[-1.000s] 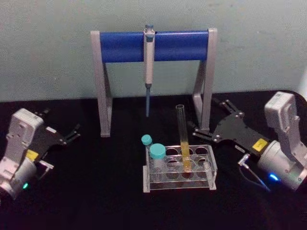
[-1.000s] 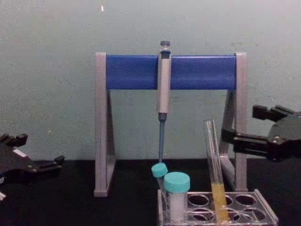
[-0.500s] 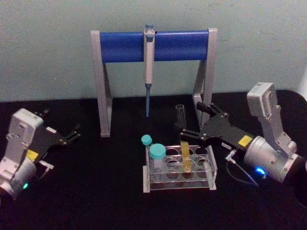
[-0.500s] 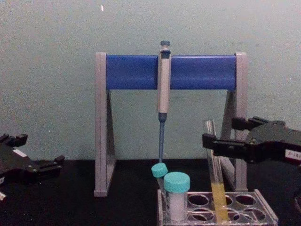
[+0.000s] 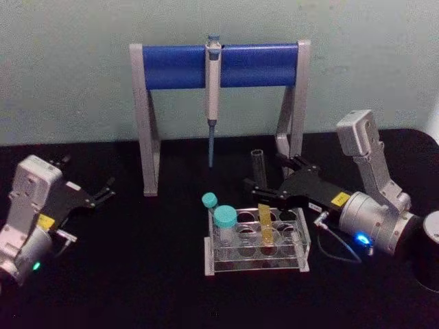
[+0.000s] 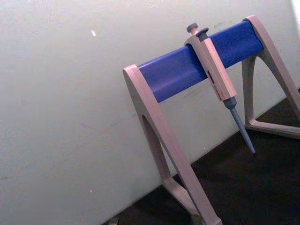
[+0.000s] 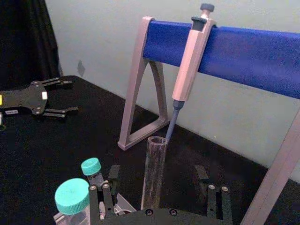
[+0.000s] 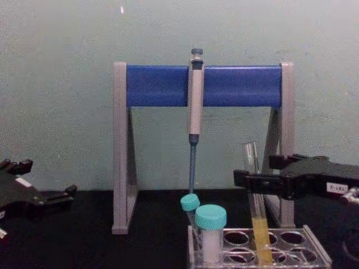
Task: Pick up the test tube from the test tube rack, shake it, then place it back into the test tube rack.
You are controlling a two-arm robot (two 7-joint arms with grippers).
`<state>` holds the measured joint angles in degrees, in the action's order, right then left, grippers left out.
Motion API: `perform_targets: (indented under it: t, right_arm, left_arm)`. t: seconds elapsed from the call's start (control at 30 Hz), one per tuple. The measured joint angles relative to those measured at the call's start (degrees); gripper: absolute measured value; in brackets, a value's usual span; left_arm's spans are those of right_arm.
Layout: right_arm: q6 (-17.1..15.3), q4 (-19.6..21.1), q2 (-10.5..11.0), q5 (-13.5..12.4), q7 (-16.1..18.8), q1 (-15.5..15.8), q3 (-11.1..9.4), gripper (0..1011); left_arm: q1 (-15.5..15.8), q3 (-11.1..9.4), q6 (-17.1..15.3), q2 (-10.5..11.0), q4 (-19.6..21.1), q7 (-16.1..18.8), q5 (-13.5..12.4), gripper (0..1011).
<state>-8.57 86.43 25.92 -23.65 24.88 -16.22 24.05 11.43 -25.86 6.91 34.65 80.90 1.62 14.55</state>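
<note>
The test tube (image 5: pixel 260 184), clear with yellow liquid at its bottom, stands upright in the clear test tube rack (image 5: pixel 302 249) at the table's middle. In the chest view the test tube (image 8: pixel 252 159) rises from the rack (image 8: pixel 315 255). My right gripper (image 5: pixel 269 175) is open, with one finger on each side of the tube's upper half, and neither finger visibly presses it. From the right wrist, the test tube (image 7: pixel 153 174) stands between the fingers (image 7: pixel 104 193). My left gripper (image 5: pixel 88 173) rests open at the far left.
Two teal-capped tubes (image 5: pixel 224 218) stand at the rack's left end. Behind the rack, a grey-and-blue pipette stand (image 5: pixel 219 66) holds a hanging pipette (image 5: pixel 212 96), whose tip points down behind the teal-capped tubes. Its right leg (image 5: pixel 293 130) is just beyond my right gripper.
My right gripper has moved left and down from beside the stand's right leg, and its open fingers now straddle the test tube. The left arm has not moved.
</note>
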Motion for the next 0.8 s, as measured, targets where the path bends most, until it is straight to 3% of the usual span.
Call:
perform_targets:
  t: [0.43,0.8]
  right_arm:
    - [-2.27,-1.2,-1.45,0.57,-0.93,-1.19,0.62,1000]
    - [-0.74,-1.36,-1.45,2.18,-0.99,-1.1,0.83,1000]
  left_arm:
    - [0.0,0.0,0.0,0.0,0.0,0.0,0.0,1001]
    - [0.0,0.0,0.0,0.0,0.0,0.0,0.0,1001]
